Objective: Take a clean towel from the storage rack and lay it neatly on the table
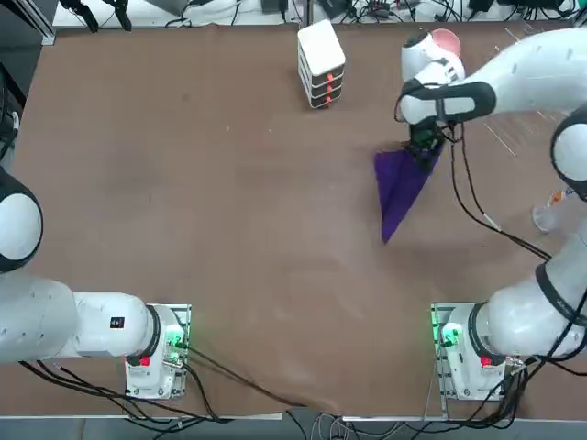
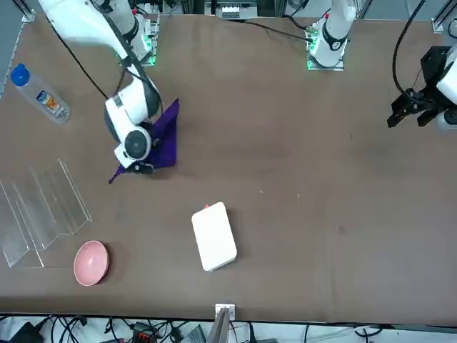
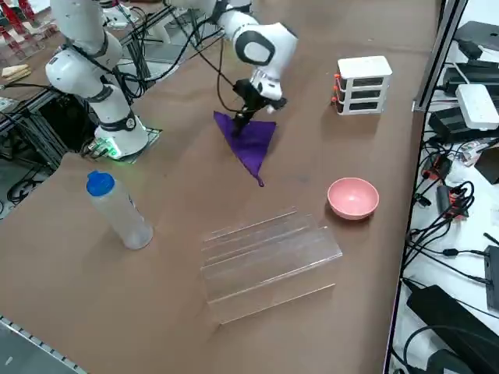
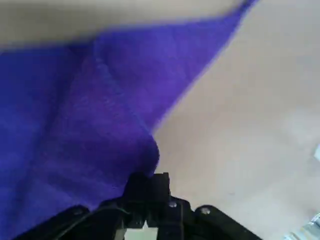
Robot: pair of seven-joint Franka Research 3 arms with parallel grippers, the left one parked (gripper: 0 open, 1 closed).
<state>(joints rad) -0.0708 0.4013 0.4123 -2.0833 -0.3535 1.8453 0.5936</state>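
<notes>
The table [image 2: 300, 143] carries the storage rack [image 2: 43, 211] (clear), a bottle [image 2: 39, 94], a pink bowl [image 2: 91, 262] and a white box [image 2: 214, 236].

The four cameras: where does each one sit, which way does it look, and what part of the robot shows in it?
Top: overhead, looking down; both bases at the bottom, right gripper shut on the towel.
Front: across the table, facing the robot.
Right side: raised, looking diagonally over the storage rack.
Right wrist: on the arm, looking at its fingers.
All four share the towel.
</notes>
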